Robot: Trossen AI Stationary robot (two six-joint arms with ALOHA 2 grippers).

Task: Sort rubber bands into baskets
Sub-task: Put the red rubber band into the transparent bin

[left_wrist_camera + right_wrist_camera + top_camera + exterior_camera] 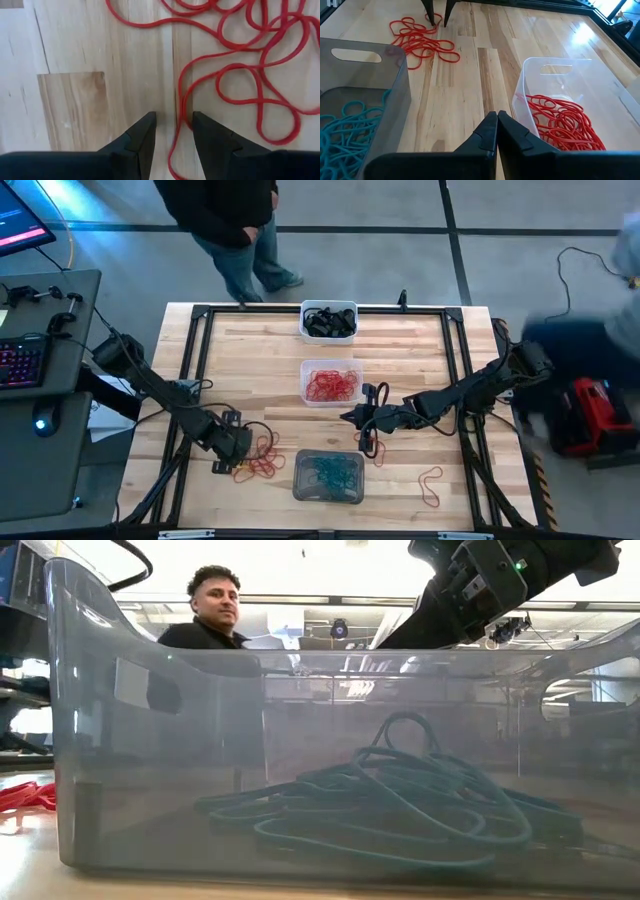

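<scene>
Three tubs sit down the middle of the table (420, 345), and we sweep across from the left. Down at the near left, the left gripper (174, 131) is low over a loose tangle of red bands (258, 463) on the wood, just left of the grey tub (328, 477). Its fingers stand a little apart, straddling one red strand that runs up between the tips (nothing pinched yet, by the look of it).

Moving to the centre: the white tub (328, 321) at the far edge holds black bands (329, 322), the clear tub (555, 75) in the middle holds red ones, and the grey tub nearest the front has the teal bands (400, 795) heaped inside.

Over to the right, the right gripper (497, 131) hovers between the clear and grey tubs, fingers pressed together and empty. A red band lies on the table near it, and a lone red band (431, 486) lies further right near the front.

So the step in hand looks like the pickup of a red band from the loose pile. Next call, I'd say: close on that strand, lift clear of the tangle so the neighbours don't drag along, then carry it across to the clear tub and release.
</scene>
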